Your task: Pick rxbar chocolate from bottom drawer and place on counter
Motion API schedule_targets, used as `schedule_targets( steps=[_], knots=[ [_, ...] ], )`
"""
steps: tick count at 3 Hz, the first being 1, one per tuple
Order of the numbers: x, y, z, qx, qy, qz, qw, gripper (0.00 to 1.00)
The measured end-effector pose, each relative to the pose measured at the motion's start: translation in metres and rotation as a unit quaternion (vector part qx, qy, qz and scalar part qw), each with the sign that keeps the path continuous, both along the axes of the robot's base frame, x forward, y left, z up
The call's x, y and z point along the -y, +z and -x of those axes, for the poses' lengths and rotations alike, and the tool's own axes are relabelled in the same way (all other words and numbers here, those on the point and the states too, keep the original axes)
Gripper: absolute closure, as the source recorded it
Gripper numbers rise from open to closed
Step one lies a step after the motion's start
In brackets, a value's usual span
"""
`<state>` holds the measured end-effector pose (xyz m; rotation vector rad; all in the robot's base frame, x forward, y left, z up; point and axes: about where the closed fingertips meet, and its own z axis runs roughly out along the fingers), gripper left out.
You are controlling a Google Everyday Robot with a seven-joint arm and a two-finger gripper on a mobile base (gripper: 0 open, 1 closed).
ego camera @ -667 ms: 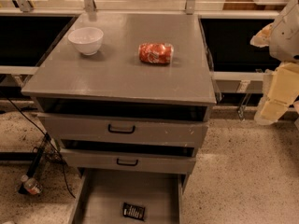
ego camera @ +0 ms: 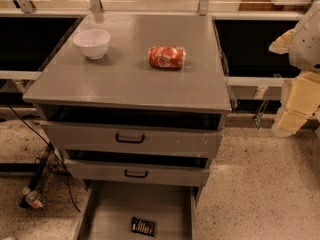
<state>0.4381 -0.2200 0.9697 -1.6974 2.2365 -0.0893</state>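
Bottom centre, your one rxbar chocolate is lying in the bottom drawer; one bowl and one can are sitting on the counter; the gripper is hanging far right, and it is open and empty.

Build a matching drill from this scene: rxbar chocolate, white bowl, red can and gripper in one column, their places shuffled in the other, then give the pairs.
Things
1. rxbar chocolate
2. white bowl
3. red can
4. gripper

Places
A. lying on its side near the middle of the counter
B. flat on the floor of the open bottom drawer
C. off the counter, beyond its right side as the camera sees it
D. upright near the counter's far left corner

Pairs: 1-B, 2-D, 3-A, 4-C
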Motion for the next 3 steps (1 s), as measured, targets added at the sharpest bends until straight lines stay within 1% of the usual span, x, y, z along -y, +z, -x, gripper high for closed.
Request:
schedule_targets(
  steps=[1,2,3],
  knots=[
    [0.005,-0.017,0.001,0.003,-0.013,-0.009,0.9999,0.00],
    [0.012,-0.054,0.000,-0.008,-0.018,-0.027,0.9994,0.00],
    [0.011,-0.053,0.001,-0.003,-0.018,-0.030,0.9994,0.00]
  ],
)
